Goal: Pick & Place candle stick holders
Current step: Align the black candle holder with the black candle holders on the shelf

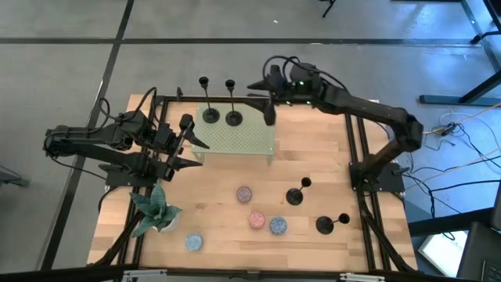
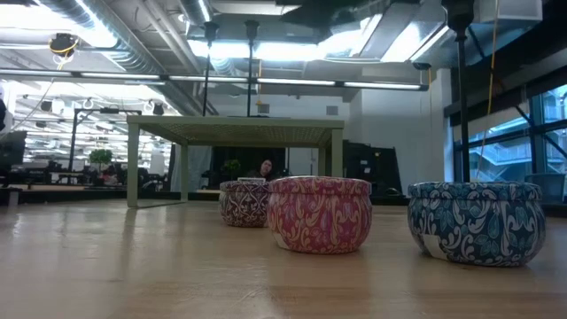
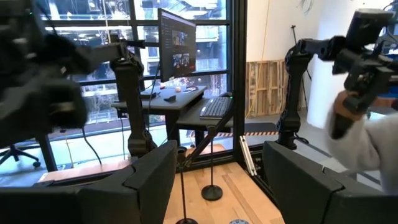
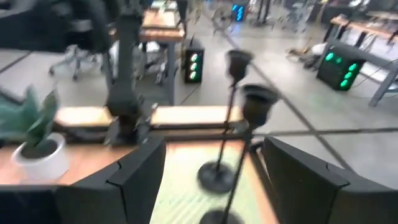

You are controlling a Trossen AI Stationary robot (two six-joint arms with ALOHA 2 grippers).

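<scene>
Two black candle stick holders (image 1: pixel 210 114) (image 1: pixel 233 117) stand upright by their round bases on a green perforated stand (image 1: pixel 249 143) at the far middle. Two more holders (image 1: pixel 294 195) (image 1: pixel 324 225) stand on the wooden table at the near right. My right gripper (image 1: pixel 264 100) hovers open just right of the stand's holders; in its wrist view (image 4: pixel 217 180) those two holders (image 4: pixel 231 118) rise ahead of the fingers, untouched. At the stand's left end my left gripper (image 1: pixel 192 146) waits open and level, nothing between its fingers (image 3: pixel 214 186).
Small round patterned candles (image 1: pixel 244 193) (image 1: pixel 257 219) (image 1: pixel 278 225) lie at the near middle, and one blue candle (image 1: pixel 193 242) at the near left. A potted plant (image 1: pixel 156 211) stands near the left arm. Black frame rails (image 1: pixel 362 149) run along the table's sides.
</scene>
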